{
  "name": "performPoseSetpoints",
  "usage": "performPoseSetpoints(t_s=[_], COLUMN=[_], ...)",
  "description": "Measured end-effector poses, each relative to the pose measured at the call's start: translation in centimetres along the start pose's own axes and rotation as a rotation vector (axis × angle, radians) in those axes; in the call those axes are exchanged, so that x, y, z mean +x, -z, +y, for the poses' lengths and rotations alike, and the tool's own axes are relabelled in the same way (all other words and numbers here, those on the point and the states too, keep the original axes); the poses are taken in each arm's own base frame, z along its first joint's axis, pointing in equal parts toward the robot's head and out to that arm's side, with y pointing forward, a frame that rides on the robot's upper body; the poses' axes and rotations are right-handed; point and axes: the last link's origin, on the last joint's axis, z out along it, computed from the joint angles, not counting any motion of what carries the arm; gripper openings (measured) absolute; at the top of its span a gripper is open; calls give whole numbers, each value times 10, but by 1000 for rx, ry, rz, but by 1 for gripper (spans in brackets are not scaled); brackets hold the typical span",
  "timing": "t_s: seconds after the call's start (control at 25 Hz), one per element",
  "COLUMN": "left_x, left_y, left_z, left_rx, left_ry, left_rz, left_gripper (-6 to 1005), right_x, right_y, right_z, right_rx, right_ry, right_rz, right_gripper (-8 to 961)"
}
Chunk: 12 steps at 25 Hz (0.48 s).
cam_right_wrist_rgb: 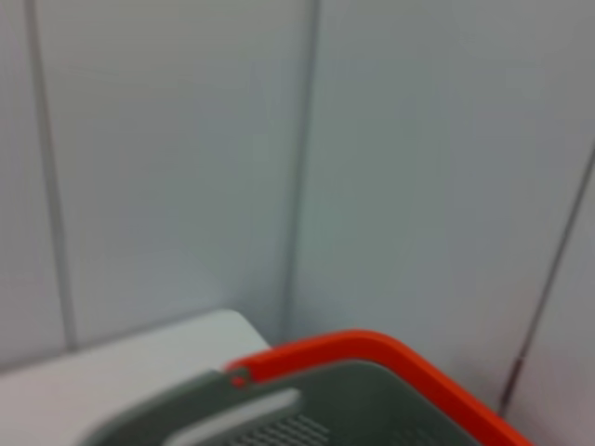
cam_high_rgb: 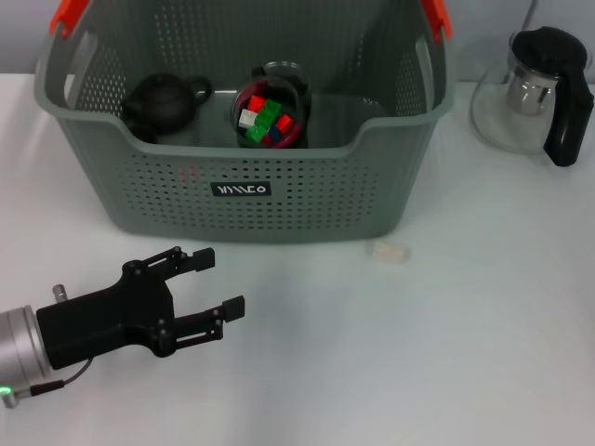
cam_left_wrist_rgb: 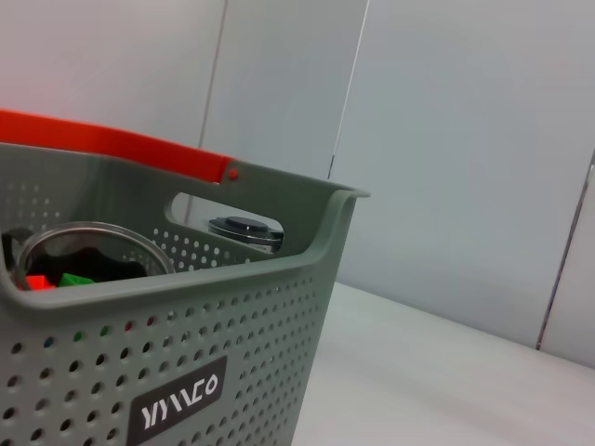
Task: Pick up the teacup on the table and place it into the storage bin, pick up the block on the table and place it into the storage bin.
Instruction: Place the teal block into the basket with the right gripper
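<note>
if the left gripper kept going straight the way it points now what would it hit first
Probably nothing at first: the open left gripper points across bare table, just in front of the bin. It may clip the bin's front wall, since the wrist view looks at that wall; depth is unclear.

Grey perforated storage bin had orange handle clips and a black label with white lettering. Black teapot; red, green, white, blue blocks; white table.
</note>
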Motion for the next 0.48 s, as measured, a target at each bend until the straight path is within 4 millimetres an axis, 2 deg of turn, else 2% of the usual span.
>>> performPoseSetpoints(t_s=[0.12,0.28,0.48], left_x=[0,-1,-2], left_y=[0,-1,-1], left_z=[0,0,1], left_rx=[2,2,6], left_ry=[1,2,5], left_rz=[-1,0,-1], left_gripper=[811,811,811], right_x=[3,18,40], right_y=[-25,-57,-83], right_z=[9,20,25], right_rx=[12,22,49], right_ry=[59,134,207], right_rz=[83,180,264], right_gripper=[421,420,420])
